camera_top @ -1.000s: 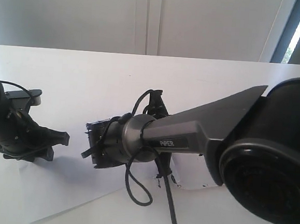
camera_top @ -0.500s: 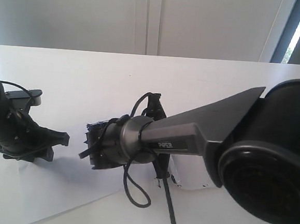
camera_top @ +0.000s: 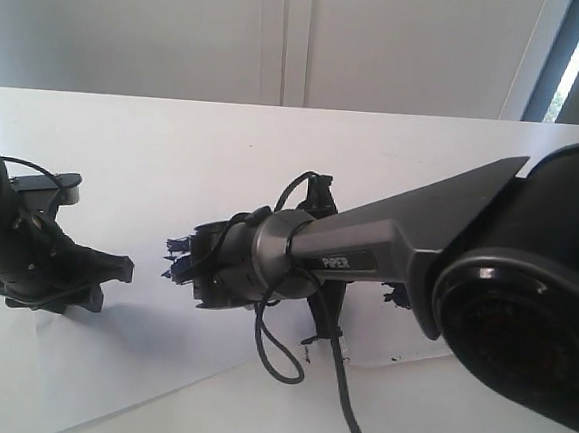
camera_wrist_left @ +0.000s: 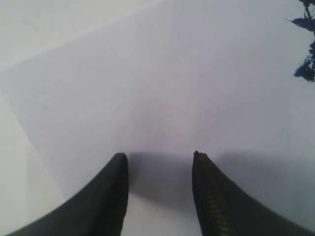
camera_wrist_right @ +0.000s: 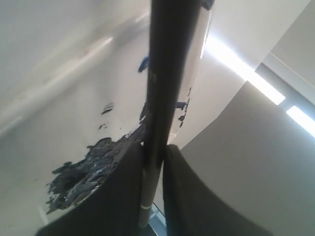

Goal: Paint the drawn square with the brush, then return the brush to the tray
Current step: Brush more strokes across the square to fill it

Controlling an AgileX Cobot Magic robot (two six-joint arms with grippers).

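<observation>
The right gripper (camera_wrist_right: 153,152), clamped on the brush (camera_wrist_right: 172,73), has slid toward 3 o'clock. Now blue paint shows on the drawn square (camera_top: 179,251), so the painting is working. The left gripper (camera_wrist_left: 158,156) is apart and empty.

The left arm (camera_top: 7,239) sits low at the left side, bent, with the left gripper (camera_top: 125,266) pointing toward the middle. In the left wrist view its 2 fingers (camera_wrist_left: 110,196) stand apart with nothing between them. The right arm (camera_top: 417,247) reaches in from the right and across the middle. Its wrist (camera_top: 276,261) is angled downward, with cables (camera_top: 268,360) looping beneath it. The right gripper (camera_wrist_right: 153,147) is at the far end, its 2 fingers (camera_wrist_right: 123,187) pinched on a brush (camera_wrist_right: 165,73).
</observation>
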